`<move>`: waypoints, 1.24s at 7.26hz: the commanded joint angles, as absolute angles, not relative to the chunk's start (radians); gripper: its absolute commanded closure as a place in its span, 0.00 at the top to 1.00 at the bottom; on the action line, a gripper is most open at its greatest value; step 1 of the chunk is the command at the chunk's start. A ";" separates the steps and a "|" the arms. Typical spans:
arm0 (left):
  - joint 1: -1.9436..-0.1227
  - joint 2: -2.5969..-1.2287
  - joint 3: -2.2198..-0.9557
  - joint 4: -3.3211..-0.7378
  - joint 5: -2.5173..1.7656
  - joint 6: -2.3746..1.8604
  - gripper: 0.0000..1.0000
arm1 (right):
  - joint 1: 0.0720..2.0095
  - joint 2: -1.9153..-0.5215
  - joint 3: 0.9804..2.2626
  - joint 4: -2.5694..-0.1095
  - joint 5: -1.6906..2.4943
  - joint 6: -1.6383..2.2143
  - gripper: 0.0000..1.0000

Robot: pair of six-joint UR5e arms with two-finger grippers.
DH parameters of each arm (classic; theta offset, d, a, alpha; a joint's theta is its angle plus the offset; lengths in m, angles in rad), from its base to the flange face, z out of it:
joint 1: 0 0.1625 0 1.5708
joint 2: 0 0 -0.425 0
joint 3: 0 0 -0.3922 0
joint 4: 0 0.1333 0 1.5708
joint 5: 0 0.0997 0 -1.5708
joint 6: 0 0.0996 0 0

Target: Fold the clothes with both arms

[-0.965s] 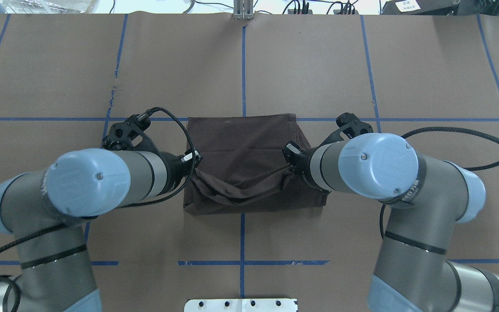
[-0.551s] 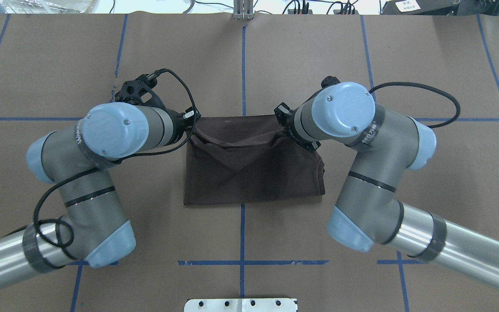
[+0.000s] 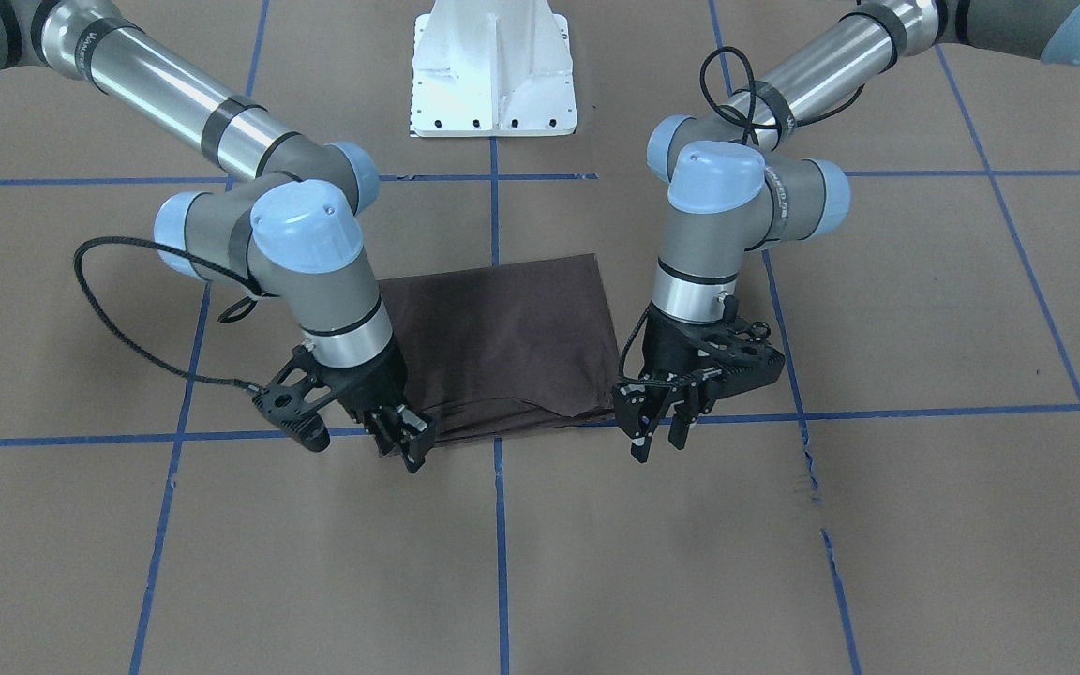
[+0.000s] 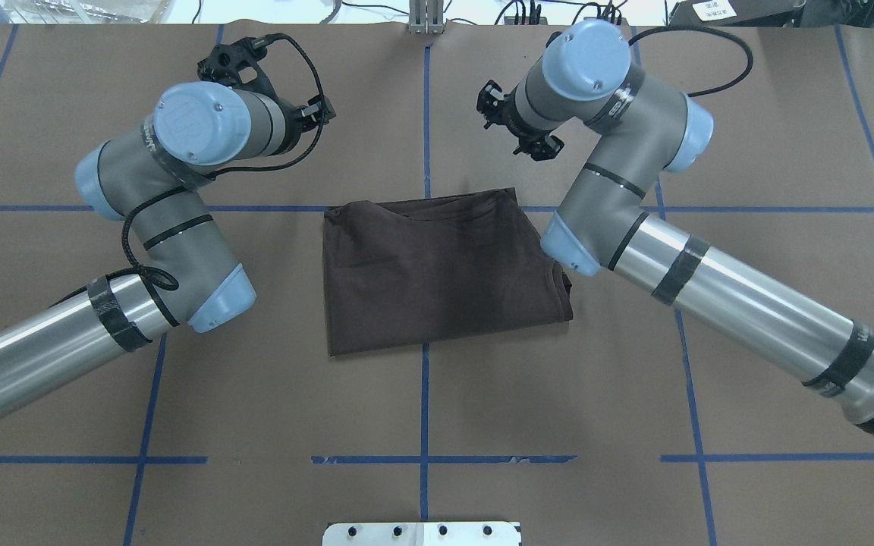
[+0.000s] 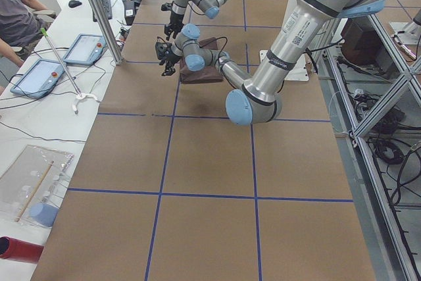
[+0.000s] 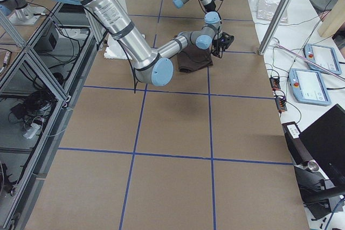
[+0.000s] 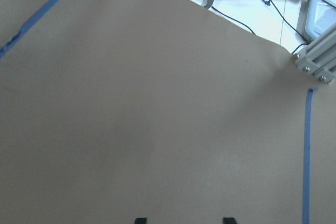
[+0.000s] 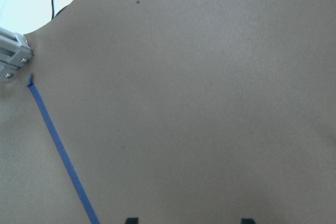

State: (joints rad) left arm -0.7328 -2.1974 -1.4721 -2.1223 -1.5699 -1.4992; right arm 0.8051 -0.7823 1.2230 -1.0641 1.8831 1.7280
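The dark brown-grey T-shirt [image 4: 441,269] lies folded into a flat rectangle at the middle of the table; it also shows in the front-facing view [image 3: 498,342]. My left gripper [image 4: 321,114] is open and empty, past the shirt's far left corner and clear of it. In the front-facing view it [image 3: 660,429] hovers by the shirt's corner. My right gripper [image 4: 519,123] is open and empty past the far right corner, and shows in the front-facing view [image 3: 406,441] too. Both wrist views show brown table with blue tape, the table's edge and spread fingertips [image 7: 140,220] [image 8: 131,220].
The brown paper table is marked with blue tape lines [image 4: 425,114]. The white base plate [image 4: 422,533] sits at the near edge. An aluminium post [image 4: 425,19] stands at the far edge. Tablets [image 5: 39,77] and an operator are beyond the far side.
Both grippers carried the shirt's near edge over to its far edge, let go and opened, then moved on past the far edge. The shirt now lies folded in half.
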 commanded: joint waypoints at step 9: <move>-1.514 -1.819 -1.444 -1.878 -2.259 -0.042 1.00 | 1.489 -1.288 1.420 -1.590 2.339 0.193 1.00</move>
State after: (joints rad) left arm -1.4574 -1.8128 -1.5071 -1.9281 -2.1938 -0.1226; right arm 1.4515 -1.2601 1.4119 -1.5198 2.3392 0.2684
